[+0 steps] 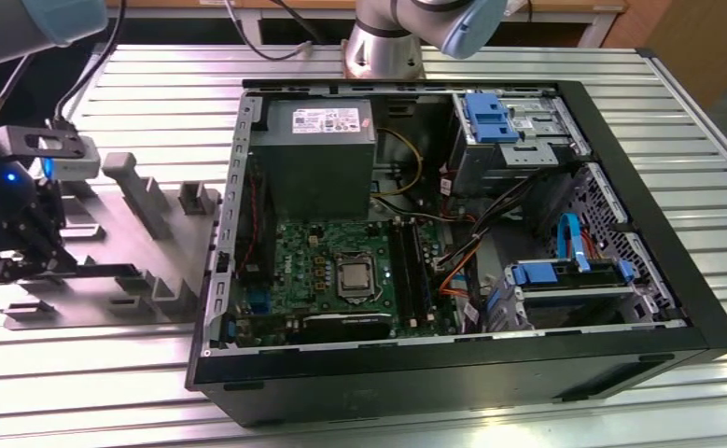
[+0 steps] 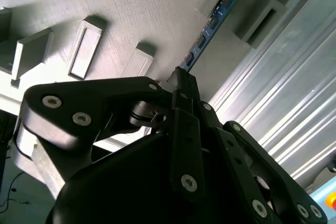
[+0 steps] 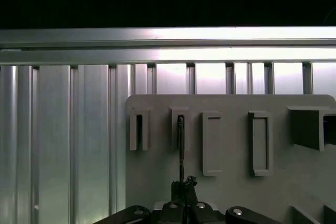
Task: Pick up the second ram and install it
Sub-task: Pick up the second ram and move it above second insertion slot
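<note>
The second ram (image 2: 210,27) is a thin blue-green stick with black chips. It stands on edge in a slot of the grey holder plate (image 2: 131,9). In the first wrist view the second ram (image 3: 180,148) shows edge-on as a thin dark line running from a holder slot to the fingers. My gripper (image 2: 181,80) is shut on the stick's near end. In the exterior view my gripper (image 1: 24,266) hangs over the holder plate (image 1: 114,308) at the exterior view's left. The second ram (image 1: 95,271) pokes out of it towards the open computer case (image 1: 463,373).
The case lies open on a slatted metal table (image 1: 699,168). Inside are a green motherboard (image 1: 314,252), black memory slots (image 1: 410,271), a grey power supply (image 1: 314,159) and blue drive brackets (image 1: 488,117). The arm's base (image 1: 382,47) stands behind the case. Raised grey blocks (image 1: 139,191) stand on the holder.
</note>
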Motion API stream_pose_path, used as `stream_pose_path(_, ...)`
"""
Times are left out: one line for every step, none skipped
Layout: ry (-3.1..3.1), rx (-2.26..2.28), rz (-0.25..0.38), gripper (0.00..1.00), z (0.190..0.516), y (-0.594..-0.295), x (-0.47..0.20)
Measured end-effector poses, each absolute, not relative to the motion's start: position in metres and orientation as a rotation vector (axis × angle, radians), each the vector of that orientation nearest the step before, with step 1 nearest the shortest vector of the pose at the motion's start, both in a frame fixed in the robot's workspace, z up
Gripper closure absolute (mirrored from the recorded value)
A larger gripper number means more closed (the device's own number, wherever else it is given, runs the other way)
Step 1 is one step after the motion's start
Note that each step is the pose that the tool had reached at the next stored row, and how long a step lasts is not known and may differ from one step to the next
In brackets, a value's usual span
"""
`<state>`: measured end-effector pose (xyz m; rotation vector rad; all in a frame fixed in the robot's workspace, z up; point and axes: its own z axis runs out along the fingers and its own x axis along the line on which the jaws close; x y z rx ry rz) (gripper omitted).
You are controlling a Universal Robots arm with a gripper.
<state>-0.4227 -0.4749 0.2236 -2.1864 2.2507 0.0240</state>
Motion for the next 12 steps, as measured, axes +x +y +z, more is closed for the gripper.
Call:
stream_pose_path(2.251, -2.186, 0.024, 0.89, 0.226, -0.475, -0.423)
stream_pose_path(2.251, -2.186, 0.024, 0.89, 0.228, -0.475, -0.423)
stream_pose_path(2.251, -2.186, 0.024, 0.89, 0.23, -0.475, -0.423)
stream_pose_path(2.251, -2.186, 0.024, 0.89, 0.232, -0.475, -0.423)
stream_pose_path(2.251, -2.186, 0.024, 0.89, 0.234, -0.475, -0.423)
stream_pose_path(2.251, -2.186, 0.024, 0.89, 0.235, -0.475, -0.423)
stream_pose_path(2.251, -2.186, 0.024, 0.89, 0.237, -0.475, -0.423)
stream_pose_path(2.251, -2.186, 0.024, 0.89, 0.239, -0.475, -0.423)
stream_pose_path(2.251, -2.186, 0.024, 0.89, 0.241, -0.475, -0.423)
stream_pose_path(2.251, -2.187, 0.024, 0.89, 0.243, -0.475, -0.423)
stream_pose_path(2.251, -2.186, 0.024, 0.89, 0.245, -0.475, -0.423)
stream_pose_path(2.251, -2.186, 0.024, 0.89, 0.248, -0.475, -0.423)
